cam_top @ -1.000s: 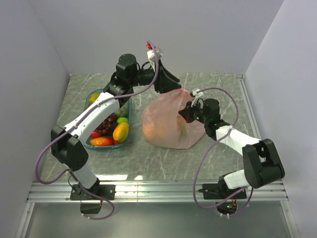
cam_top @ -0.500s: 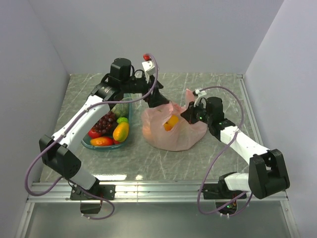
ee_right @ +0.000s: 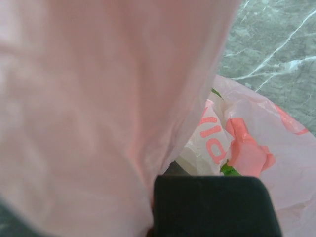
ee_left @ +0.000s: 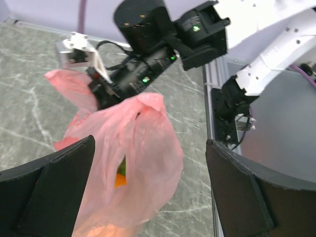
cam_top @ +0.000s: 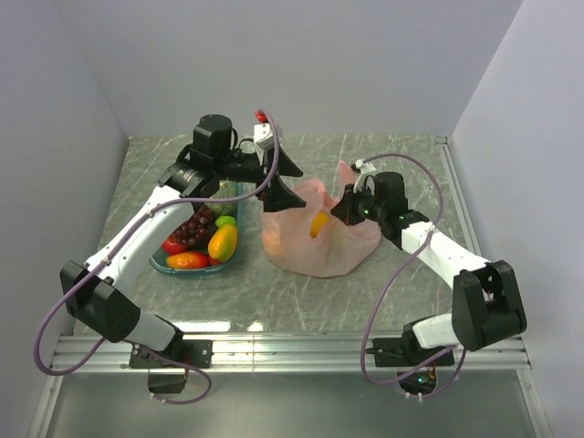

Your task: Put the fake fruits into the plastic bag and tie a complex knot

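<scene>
Overhead plus wrists; shared plastic bag (cam_top: 310, 251)

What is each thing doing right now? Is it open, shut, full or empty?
bag: mouth open, held up, not tied, several fruits inside.
tray: holds several fruits.
left gripper: open, empty, above the bag.
right gripper: shut on the bag's edge.
</scene>
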{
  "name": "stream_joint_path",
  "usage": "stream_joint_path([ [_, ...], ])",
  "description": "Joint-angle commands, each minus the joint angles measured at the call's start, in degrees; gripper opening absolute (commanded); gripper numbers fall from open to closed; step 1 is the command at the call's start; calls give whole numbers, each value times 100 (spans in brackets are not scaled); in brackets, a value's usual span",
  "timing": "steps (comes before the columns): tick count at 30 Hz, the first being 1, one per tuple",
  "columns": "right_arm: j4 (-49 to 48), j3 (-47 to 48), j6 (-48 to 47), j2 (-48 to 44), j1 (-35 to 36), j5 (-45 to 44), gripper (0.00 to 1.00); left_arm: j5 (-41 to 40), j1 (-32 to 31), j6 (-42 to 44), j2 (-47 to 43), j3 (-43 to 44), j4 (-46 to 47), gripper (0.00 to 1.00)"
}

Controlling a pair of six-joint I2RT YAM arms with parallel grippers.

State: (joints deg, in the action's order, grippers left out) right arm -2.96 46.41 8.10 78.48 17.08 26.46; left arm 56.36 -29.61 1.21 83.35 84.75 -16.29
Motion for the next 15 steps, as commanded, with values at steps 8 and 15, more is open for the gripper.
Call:
stream_joint_path([
  [8,-2,360,52,89,-29,114,0,-456,-519,1004,-310,-317,151,99],
  [15,67,395,-45,80,-3,140,0,-2039,-889,1240,-652,-916,1277,99],
])
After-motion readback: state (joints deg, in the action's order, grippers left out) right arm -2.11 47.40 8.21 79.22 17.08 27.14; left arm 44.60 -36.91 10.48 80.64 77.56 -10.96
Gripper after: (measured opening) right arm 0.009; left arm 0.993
